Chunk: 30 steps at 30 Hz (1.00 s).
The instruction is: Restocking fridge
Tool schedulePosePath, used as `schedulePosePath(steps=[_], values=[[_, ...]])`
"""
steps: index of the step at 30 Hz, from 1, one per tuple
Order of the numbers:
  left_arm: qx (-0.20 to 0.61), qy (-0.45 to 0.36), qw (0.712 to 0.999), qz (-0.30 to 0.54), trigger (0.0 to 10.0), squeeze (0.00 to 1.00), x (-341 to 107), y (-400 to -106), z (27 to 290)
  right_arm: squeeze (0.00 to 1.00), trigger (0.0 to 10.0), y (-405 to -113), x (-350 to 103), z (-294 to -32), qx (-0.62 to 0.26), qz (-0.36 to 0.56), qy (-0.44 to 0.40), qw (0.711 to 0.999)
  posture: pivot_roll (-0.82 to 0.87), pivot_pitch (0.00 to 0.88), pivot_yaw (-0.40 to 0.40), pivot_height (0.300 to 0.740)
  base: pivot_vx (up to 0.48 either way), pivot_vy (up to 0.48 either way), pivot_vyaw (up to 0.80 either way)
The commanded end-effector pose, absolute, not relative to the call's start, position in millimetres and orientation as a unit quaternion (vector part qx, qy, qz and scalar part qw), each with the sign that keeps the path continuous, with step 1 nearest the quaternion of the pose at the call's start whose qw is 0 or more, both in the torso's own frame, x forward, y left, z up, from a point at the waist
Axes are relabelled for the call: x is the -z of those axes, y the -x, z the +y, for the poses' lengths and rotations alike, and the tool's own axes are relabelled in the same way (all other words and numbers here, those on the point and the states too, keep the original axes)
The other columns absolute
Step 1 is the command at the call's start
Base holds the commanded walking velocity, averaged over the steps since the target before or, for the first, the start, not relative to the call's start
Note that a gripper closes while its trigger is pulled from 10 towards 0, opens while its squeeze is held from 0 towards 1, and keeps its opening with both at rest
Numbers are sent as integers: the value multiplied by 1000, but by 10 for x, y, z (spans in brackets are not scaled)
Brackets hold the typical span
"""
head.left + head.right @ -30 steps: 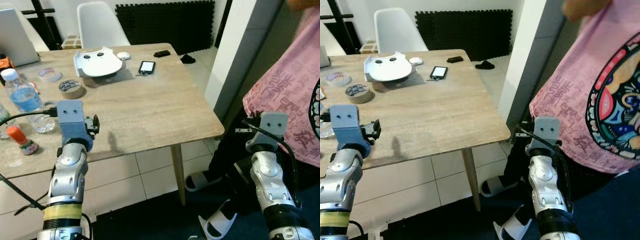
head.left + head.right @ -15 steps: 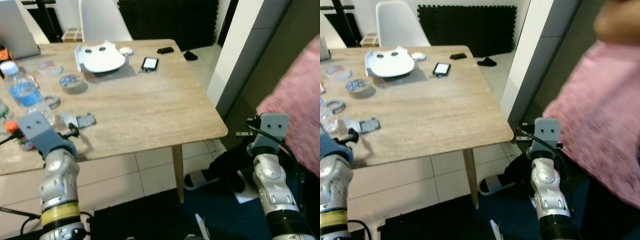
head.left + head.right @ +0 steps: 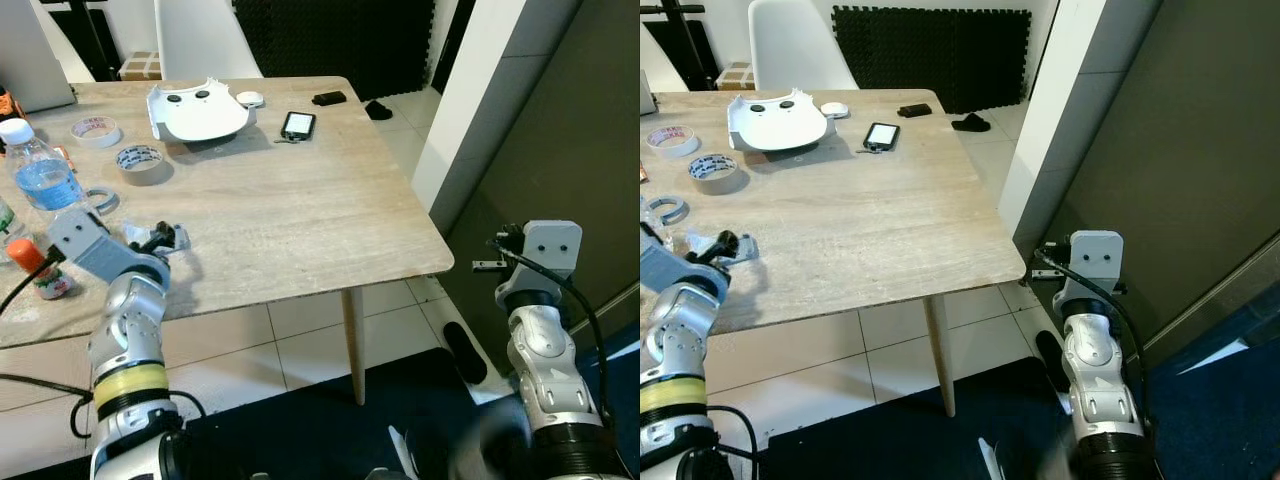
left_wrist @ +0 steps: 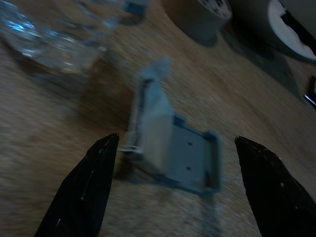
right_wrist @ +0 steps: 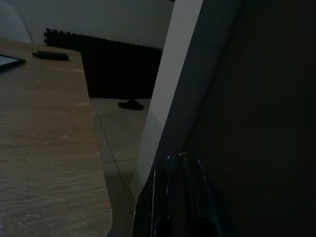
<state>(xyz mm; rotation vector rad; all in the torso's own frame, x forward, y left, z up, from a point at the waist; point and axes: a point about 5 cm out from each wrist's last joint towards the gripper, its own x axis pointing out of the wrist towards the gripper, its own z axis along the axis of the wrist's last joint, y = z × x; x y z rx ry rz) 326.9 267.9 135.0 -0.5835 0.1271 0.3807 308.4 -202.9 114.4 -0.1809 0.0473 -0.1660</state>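
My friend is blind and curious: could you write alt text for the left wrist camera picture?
Two black fingers, spread wide apart, frame a small grey plastic part lying on a wooden table. Beyond it are a clear water bottle and a roll of tape.

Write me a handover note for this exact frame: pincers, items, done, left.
Left pincer: open, low over the wooden table, straddling a small grey plastic part.
Right pincer: fingers together, empty, beside the dark panel past the table's corner.
Items: water bottle and small orange-capped bottle stand at the table's left edge.
Done: nothing grasped.
Left: pick the bottles, carry and stock them.
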Motion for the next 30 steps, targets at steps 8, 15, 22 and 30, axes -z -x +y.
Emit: schedulePosePath(steps=[8, 15, 22, 30], values=[[-199, 273, 932, 129, 0, 0, -1020, -3306, 2695, 0, 10000, -3109, -1194, -2022, 79, 26, 92, 992, 8, 69, -102, 740, 0, 0, 0], [-218, 259, 935, 105, 0, 0, -1006, -3260, 2824, 0, 10000, -3139, -1195, -1995, 76, 26, 92, 992, 13, 49, -106, 740, 0, 0, 0], [-100, 92, 991, 14, 2000, 0, -1332, -3345, 2532, 0, 10000, -3167, -1189, -1987, 75, 27, 90, 993, 19, 33, -105, 740, 0, 0, 0], [-10, 26, 1000, -12, 10000, 0, -1510, -3365, 2190, 0, 10000, -3176, -1178, -1926, 72, 28, 87, 993, 26, 31, -104, 740, 0, 0, 0]])
